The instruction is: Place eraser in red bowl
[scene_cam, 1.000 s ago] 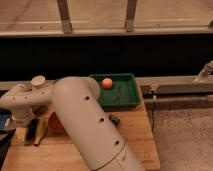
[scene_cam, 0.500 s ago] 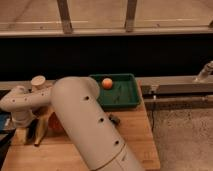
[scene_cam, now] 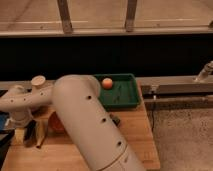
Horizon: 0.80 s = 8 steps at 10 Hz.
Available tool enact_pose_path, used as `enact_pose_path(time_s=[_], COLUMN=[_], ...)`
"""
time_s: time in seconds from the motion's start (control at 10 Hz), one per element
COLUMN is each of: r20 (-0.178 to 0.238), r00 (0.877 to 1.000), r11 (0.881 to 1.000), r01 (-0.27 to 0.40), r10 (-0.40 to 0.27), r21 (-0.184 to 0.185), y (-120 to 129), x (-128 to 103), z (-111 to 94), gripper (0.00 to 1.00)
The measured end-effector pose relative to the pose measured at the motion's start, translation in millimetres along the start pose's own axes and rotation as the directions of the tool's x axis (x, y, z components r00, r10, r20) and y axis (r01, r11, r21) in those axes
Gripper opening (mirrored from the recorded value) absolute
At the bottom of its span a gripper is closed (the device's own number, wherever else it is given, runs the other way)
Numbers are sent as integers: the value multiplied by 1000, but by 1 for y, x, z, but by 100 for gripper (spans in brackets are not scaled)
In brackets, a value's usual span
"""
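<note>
My white arm sweeps from the bottom right up to the left, and its wrist point(scene_cam: 20, 102) points down over the table's left end. The gripper point(scene_cam: 24, 131) hangs below the wrist, shut, down at the tabletop. A dark oblong shape, probably the eraser point(scene_cam: 30, 134), lies right at the gripper. I cannot tell whether it is held. The red bowl point(scene_cam: 55, 123) sits just right of it, mostly hidden behind my arm.
A yellowish oblong object point(scene_cam: 41, 134) lies between the eraser and the bowl. A green tray point(scene_cam: 126, 95) with an orange ball point(scene_cam: 107, 83) stands at the back of the wooden table point(scene_cam: 140, 145). A small dark item point(scene_cam: 115, 119) lies by my arm. Something blue point(scene_cam: 3, 121) is at the left edge.
The gripper has gone from open to shut. The arm has hardly moved, and the objects on the table stay where they were.
</note>
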Motion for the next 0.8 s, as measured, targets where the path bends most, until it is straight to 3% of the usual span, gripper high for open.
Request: enact_pose_path(time_s=[0.4, 0.5, 0.8], r20=[-6, -26, -71], r00=[1000, 1000, 993], r11=[996, 993, 983], r01=[16, 5, -84], r10=[-16, -2, 97], r21=[84, 119, 163], y=[-8, -16, -31], x=[-10, -4, 38], z=[-61, -83, -113], gripper=[0, 0, 0])
